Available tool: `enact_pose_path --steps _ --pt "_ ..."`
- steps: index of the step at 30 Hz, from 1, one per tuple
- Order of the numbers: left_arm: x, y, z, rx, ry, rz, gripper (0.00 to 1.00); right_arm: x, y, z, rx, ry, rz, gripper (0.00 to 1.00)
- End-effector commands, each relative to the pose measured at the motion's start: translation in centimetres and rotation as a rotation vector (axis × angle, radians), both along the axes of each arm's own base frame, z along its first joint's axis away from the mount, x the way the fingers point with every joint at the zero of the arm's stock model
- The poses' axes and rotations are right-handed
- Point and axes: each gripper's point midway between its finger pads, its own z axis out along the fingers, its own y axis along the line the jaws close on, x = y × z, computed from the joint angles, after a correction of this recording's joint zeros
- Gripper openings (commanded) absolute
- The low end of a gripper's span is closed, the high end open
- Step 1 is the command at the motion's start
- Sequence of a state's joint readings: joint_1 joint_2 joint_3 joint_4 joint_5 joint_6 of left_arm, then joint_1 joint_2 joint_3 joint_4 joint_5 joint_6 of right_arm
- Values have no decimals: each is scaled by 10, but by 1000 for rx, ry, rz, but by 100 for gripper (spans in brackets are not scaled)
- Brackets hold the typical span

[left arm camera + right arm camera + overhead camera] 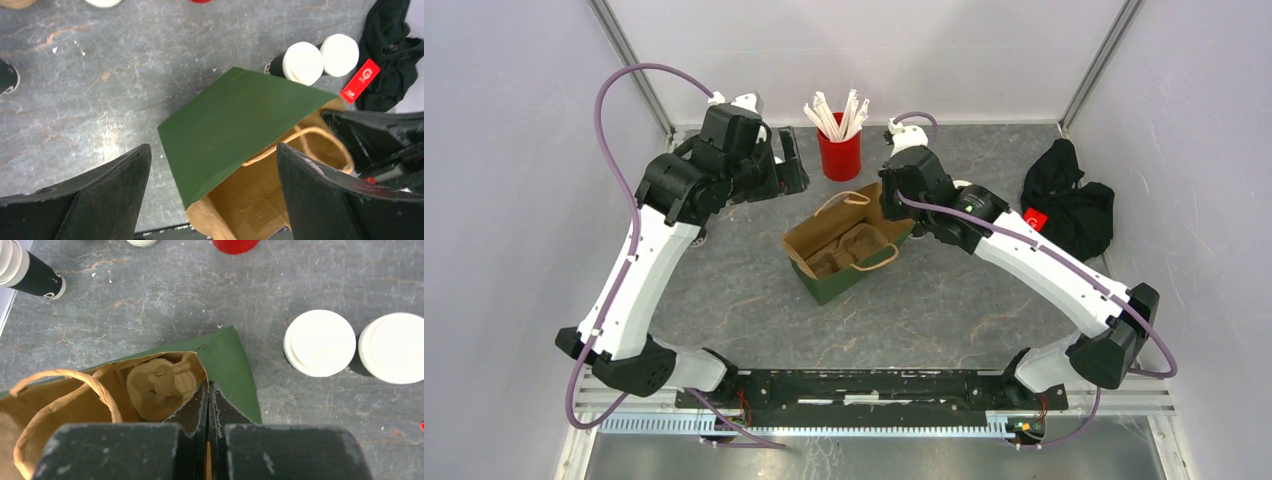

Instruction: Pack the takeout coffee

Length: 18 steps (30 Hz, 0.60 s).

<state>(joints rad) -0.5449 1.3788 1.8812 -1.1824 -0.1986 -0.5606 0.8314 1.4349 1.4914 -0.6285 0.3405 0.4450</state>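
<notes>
Two lidded coffee cups (320, 342) were seen on the surface, right of the right pincer (208, 390), which was clamped on the green paper bag (227, 360). The left pincer (212, 150) was held apart. The cups were judged light, crushable and best gripped below the lid.

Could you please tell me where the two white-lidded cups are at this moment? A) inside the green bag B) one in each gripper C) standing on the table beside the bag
C: the right wrist view shows one lidded cup and the other cup upright on the table, apart from the green bag.
</notes>
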Motion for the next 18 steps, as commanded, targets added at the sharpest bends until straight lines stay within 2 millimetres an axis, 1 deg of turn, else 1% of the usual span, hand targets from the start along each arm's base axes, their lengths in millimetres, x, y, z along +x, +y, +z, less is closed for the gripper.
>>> enact_pose_path --steps 1,5,7,10,12,15,17,18 --pt "-24 11 -16 1 115 21 98 5 -5 5 117 74 -112 0" --pt "-43 11 -38 18 253 10 91 8 -4 6 182 102 -160 0" --pt "-52 10 -43 5 298 3 89 8 -2 2 204 123 -177 0" --pt "-61 4 -41 -48 313 -14 88 8 -1 -3 216 143 -192 0" --pt "-67 -4 -39 -92 324 -48 90 9 1 -3 231 147 -197 0" --pt "-72 -15 -45 -137 352 -95 92 11 3 -2 243 152 -205 0" --pt "-76 -14 -59 -122 400 -89 91 11 3 -3 252 157 -215 0" --pt "-78 -13 -68 -109 430 -82 89 12 5 -1 263 155 -217 0"
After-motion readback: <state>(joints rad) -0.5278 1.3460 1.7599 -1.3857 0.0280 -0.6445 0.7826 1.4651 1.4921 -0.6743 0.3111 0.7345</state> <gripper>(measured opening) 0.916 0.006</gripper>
